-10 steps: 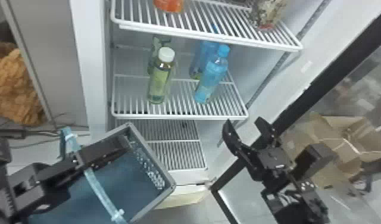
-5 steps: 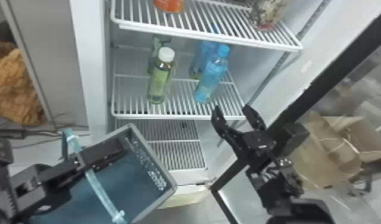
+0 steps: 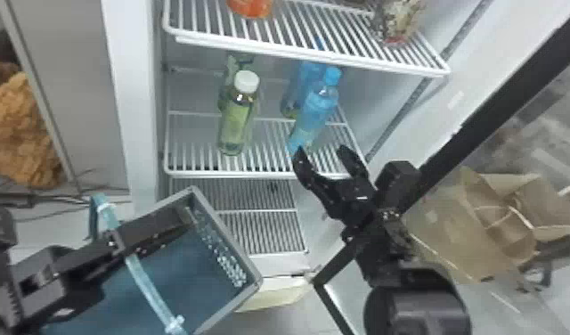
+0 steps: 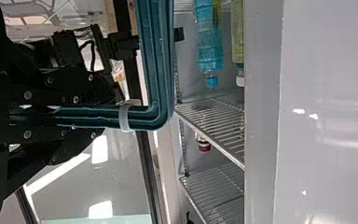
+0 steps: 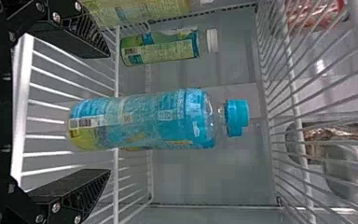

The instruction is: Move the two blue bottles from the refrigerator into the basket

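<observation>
Two blue bottles stand upright on the fridge's middle shelf; the front blue bottle (image 3: 317,109) partly covers the rear blue bottle (image 3: 303,82). My right gripper (image 3: 323,156) is open at that shelf's front edge, just before the front bottle. In the right wrist view my right gripper (image 5: 108,112) has its fingers apart, and the blue bottle (image 5: 144,119) lies ahead, in line with the gap. At the lower left, my left gripper (image 3: 119,240) holds the blue-grey basket (image 3: 228,236) by its handle. The left wrist view has the left gripper (image 4: 95,115) shut on the basket handle (image 4: 158,60).
Green bottles, the front one (image 3: 237,120) with a white cap, stand left of the blue ones. An upper wire shelf (image 3: 297,49) overhangs them and carries packages. The dark door frame (image 3: 489,111) and a cardboard box (image 3: 475,231) are on the right.
My right gripper has moved forward from beside the door to the middle shelf's front edge, its fingers staying apart. The left gripper and basket stay put.
</observation>
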Available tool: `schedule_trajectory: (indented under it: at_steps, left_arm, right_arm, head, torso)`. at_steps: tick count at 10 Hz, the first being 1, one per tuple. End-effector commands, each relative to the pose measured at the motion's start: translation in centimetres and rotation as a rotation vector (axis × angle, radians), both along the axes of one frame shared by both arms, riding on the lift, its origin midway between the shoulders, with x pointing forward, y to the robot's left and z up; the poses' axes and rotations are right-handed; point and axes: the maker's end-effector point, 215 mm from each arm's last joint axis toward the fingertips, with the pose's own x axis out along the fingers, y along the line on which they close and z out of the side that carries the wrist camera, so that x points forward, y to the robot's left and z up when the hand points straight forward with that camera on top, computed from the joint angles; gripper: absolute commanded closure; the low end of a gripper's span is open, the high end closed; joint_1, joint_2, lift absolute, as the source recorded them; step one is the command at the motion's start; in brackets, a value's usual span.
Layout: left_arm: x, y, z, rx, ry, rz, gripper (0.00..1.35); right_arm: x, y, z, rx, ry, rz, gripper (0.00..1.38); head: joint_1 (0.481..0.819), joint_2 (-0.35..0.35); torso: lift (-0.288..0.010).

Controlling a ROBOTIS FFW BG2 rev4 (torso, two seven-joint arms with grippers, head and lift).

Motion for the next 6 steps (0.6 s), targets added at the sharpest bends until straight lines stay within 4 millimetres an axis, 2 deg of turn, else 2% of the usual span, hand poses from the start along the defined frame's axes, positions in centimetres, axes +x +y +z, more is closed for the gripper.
schedule_trajectory:
  at_steps: [1,6]
  left_arm:
    - [-0.1,0.0,-0.1,0.0,0.002,-0.002,1.19]
    - [-0.2,0.0,-0.2,0.002,0.006,-0.005,1.19]
  right_arm:
    - [1.1,0.3,-0.7,-0.003,0.009,0.0,0.18]
    - [5.0,-0.6,0.2,-0.017,-0.01,-0.03,0.18]
  head:
    - [0.695,-0.33]
    - [0.695,-0.32]
  torso:
    - [-0.216]
    - [-0.216]
